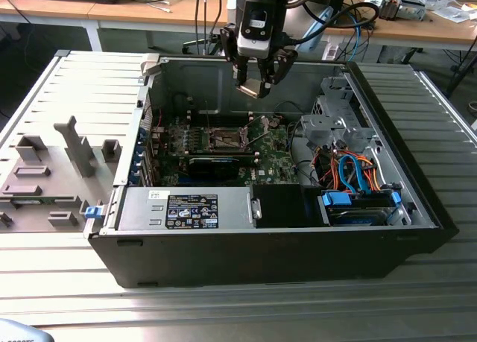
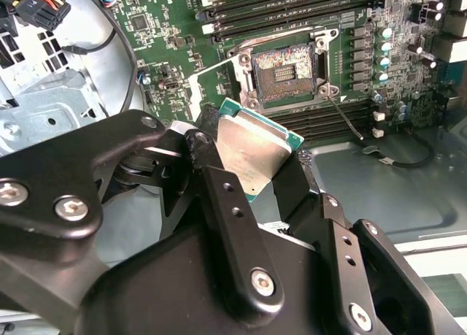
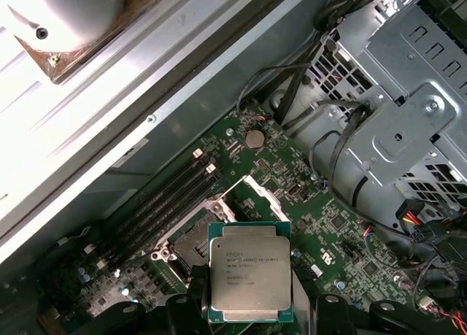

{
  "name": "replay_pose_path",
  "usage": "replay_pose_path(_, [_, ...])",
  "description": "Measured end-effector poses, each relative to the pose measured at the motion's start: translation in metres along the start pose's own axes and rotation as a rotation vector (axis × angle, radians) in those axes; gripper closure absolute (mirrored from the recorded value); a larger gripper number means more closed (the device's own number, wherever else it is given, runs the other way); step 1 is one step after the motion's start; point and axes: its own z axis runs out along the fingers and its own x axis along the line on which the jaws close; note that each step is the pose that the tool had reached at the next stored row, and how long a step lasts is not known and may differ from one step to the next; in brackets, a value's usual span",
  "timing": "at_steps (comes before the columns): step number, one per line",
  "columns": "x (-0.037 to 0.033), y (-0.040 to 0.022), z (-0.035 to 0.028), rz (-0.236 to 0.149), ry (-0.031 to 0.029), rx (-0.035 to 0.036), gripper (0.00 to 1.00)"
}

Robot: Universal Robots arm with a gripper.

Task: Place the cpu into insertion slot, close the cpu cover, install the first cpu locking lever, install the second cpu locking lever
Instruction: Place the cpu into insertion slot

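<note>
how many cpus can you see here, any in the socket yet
1. The cpu is clamped in the gripper above the motherboard, apart from the insertion slot, whose centre lies bare. Parts of the case are hidden, so others may be out of sight.

in the second wrist view the fingers (image 2: 226, 203) of the gripper (image 2: 249, 160) cover two opposite edges of the cpu (image 2: 255, 141), and the gripper's body is cut off by the picture's edge. in the first wrist view the cpu (image 3: 250, 280) hides part of the insertion slot (image 3: 188, 249). in the exterior view the arm (image 1: 262, 7) runs off the upper edge, and the insertion slot (image 1: 226, 139) is too small to tell its cpu cover from its rim.
</note>
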Motion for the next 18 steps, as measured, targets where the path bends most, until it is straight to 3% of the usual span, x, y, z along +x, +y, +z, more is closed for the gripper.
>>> replay_pose_path(18, [0.0, 0.0, 0.0004, 0.029, -0.0015, -0.0005, 0.46])
